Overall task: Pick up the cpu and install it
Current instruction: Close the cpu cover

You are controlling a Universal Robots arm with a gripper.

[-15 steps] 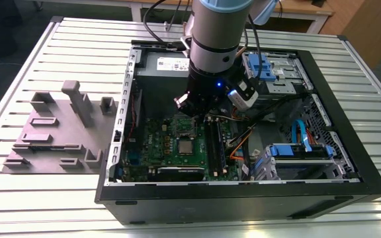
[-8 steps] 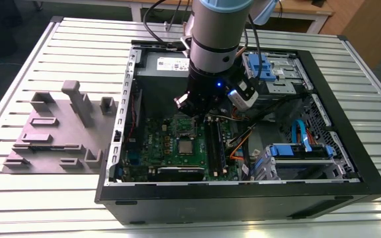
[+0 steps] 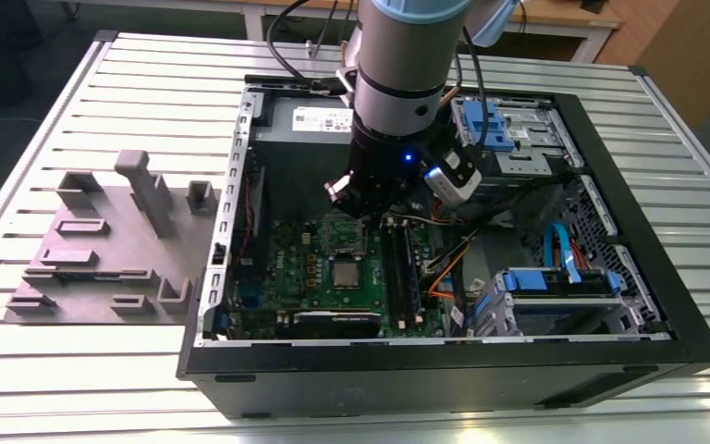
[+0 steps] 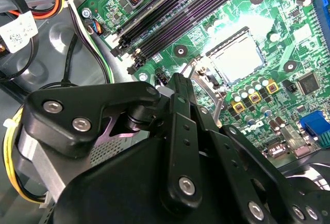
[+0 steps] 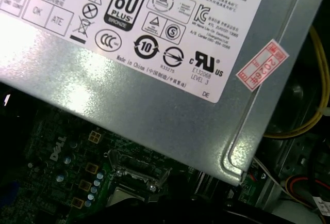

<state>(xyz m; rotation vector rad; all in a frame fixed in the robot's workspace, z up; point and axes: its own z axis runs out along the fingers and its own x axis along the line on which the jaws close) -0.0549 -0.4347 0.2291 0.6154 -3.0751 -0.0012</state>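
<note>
A small flat silvery-grey square, the cpu (image 3: 345, 275), lies level on the green motherboard (image 3: 293, 264) inside the open black computer case (image 3: 651, 305). In the second wrist view the cpu (image 4: 234, 59) sits in a black-edged square seat and shines with glare. Beside it, toward the power supply, is a square metal frame with a dark centre (image 3: 348, 239), which the first wrist view also catches (image 5: 135, 175). My gripper (image 3: 373, 199) hangs from the arm above the board near that frame, apart from the cpu. Its black linkage (image 4: 178, 146) covers part of the board's far edge.
The grey power supply (image 3: 299, 120) with a white label (image 5: 154, 7) stands close behind the gripper. Black memory slots (image 4: 175, 12) run beside the socket. Loose cables (image 3: 454, 264) and blue drive brackets (image 3: 491, 125) are at the exterior view's right. A grey fixture block (image 3: 108, 240) sits on the slatted table.
</note>
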